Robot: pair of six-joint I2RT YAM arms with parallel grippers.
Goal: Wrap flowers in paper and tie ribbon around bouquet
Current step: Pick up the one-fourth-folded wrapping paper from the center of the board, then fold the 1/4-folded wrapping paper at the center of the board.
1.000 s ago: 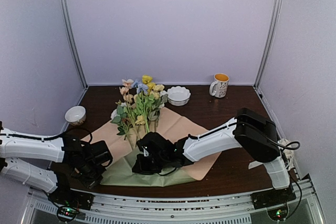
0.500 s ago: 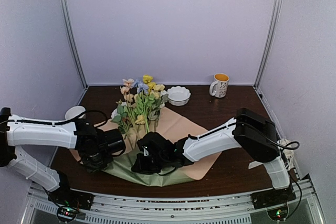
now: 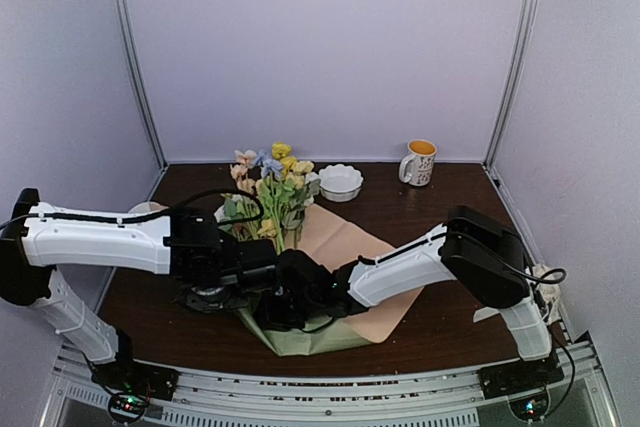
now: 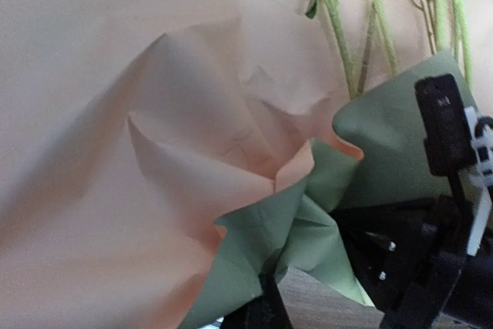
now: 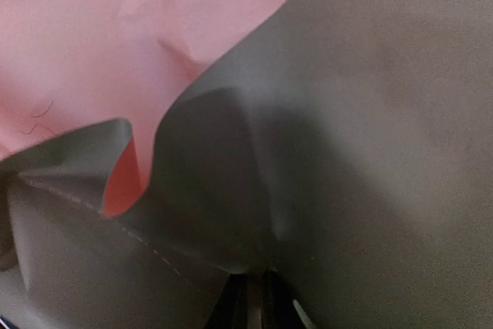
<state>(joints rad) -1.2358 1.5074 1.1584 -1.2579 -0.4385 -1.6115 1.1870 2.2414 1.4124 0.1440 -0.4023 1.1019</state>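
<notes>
Two pinches hold the paper (image 3: 350, 242): your left end effector (image 4: 266, 310) is pressed together on its crumpled near edge, and your right end effector (image 5: 250, 302) on a green fold just beside it, apparently to lift that side over the stems (image 4: 339, 44). The flowers (image 3: 272, 187) lie on the sheet at mid-table, blossoms pointing away from you. Farther back on the table (image 3: 450, 207), a scalloped white bowl (image 3: 340, 182) and a mug (image 3: 418, 162) sit well apart. Only your two wrists crowd each other.

I am seeing paper (image 3: 345, 237) showing sage green on one side, peach on the other, and flowers (image 3: 280, 172) showing yellow, pink and blue over green stems.
</notes>
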